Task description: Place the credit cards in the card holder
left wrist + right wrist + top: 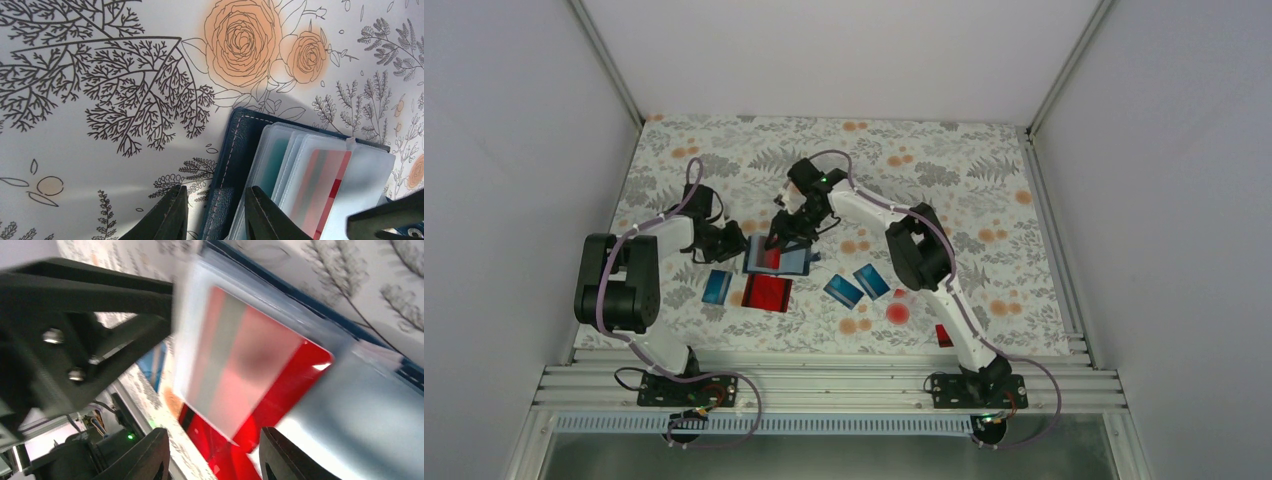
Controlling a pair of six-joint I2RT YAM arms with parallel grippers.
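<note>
While the red card [295, 377] sits only partway inside the card holder [227, 160], it could slip back out — the right gripper [212, 440] hangs fingers apart, gripping nothing. The left gripper [216, 195] pinches the holder's navy cover mid-table; loose cards [843, 290] crowd the near side — open room lies beyond.

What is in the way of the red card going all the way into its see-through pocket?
Nothing visible. The red card sits partly inside the frosted pocket of the card holder, one end poking out toward the open right gripper.
</note>
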